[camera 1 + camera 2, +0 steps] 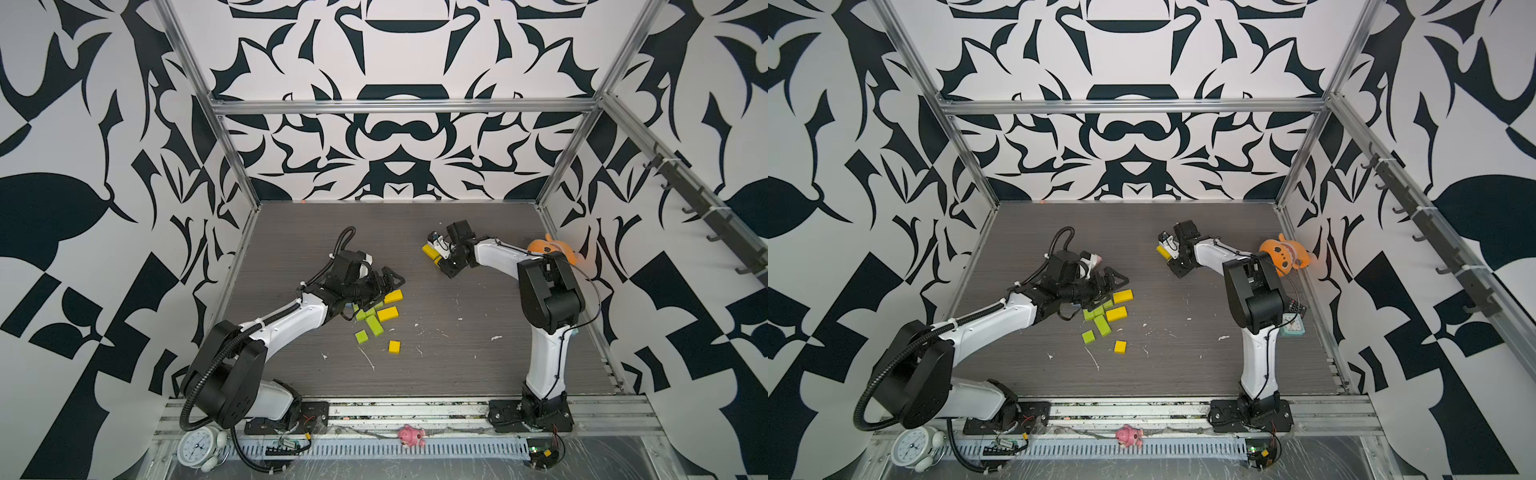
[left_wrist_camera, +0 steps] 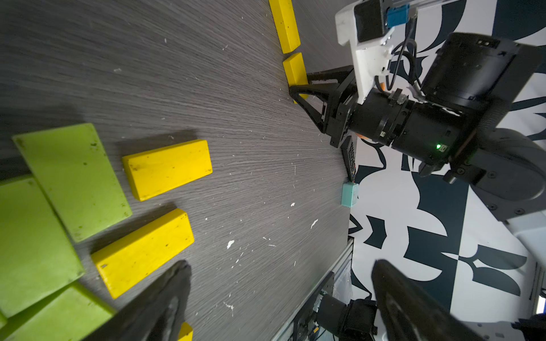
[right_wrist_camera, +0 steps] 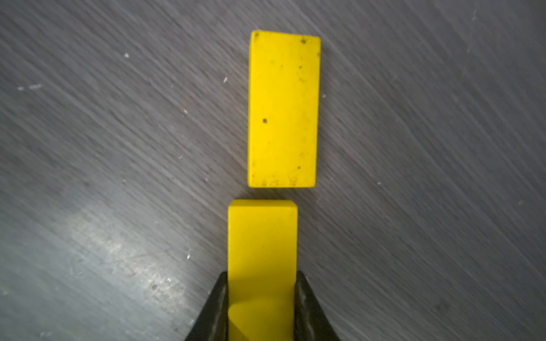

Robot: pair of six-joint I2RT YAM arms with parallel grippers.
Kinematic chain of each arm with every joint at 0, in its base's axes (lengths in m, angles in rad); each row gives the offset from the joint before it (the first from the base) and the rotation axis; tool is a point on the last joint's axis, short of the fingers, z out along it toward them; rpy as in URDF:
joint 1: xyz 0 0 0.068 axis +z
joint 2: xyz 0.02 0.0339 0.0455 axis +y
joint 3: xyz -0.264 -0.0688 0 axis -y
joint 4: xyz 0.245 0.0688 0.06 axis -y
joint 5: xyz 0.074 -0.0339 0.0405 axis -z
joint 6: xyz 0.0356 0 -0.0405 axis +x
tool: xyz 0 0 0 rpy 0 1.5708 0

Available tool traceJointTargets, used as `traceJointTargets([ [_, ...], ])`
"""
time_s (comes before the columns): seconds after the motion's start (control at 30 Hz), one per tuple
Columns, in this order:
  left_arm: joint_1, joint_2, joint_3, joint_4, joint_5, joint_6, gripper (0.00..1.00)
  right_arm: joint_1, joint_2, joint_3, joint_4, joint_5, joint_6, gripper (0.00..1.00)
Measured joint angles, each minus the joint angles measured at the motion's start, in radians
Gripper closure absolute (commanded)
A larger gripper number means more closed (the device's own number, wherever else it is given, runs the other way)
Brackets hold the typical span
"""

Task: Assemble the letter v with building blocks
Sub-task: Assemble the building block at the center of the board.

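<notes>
My right gripper (image 3: pixel 262 276) is shut on a yellow block (image 3: pixel 262 236), low over the far middle of the table. That block is almost end to end with a second yellow block (image 3: pixel 283 109) lying flat, with a thin gap between them. Both top views show this pair (image 1: pixel 430 250) (image 1: pixel 1163 250). My left gripper (image 2: pixel 280 283) is open and holds nothing. It hovers by a loose group of blocks at left-centre: yellow ones (image 1: pixel 392 296) (image 1: pixel 387 313) (image 1: pixel 394 347) and lime green ones (image 1: pixel 376 326) (image 1: pixel 361 336). In the left wrist view, two yellow blocks (image 2: pixel 167 168) (image 2: pixel 141 251) and green blocks (image 2: pixel 74 180) lie beside its fingers.
An orange plush toy (image 1: pixel 552 249) sits against the right wall behind the right arm. A small teal clock (image 1: pixel 1292 326) and a dark calculator (image 1: pixel 1296 307) lie near that wall. A white alarm clock (image 1: pixel 199 446) and a pink toy (image 1: pixel 411 435) rest on the front rail.
</notes>
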Motion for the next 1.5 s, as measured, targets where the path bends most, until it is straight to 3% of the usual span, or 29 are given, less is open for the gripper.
traceJointTargets([
  [0.37,0.0,0.0,0.0,-0.009,-0.003,0.0,0.01,-0.006,0.007,0.01,0.0,-0.001,-0.002,0.78],
  [1.5,0.0,0.0,0.0,-0.044,-0.02,0.009,0.01,-0.006,0.042,0.071,-0.04,-0.008,0.011,0.57],
])
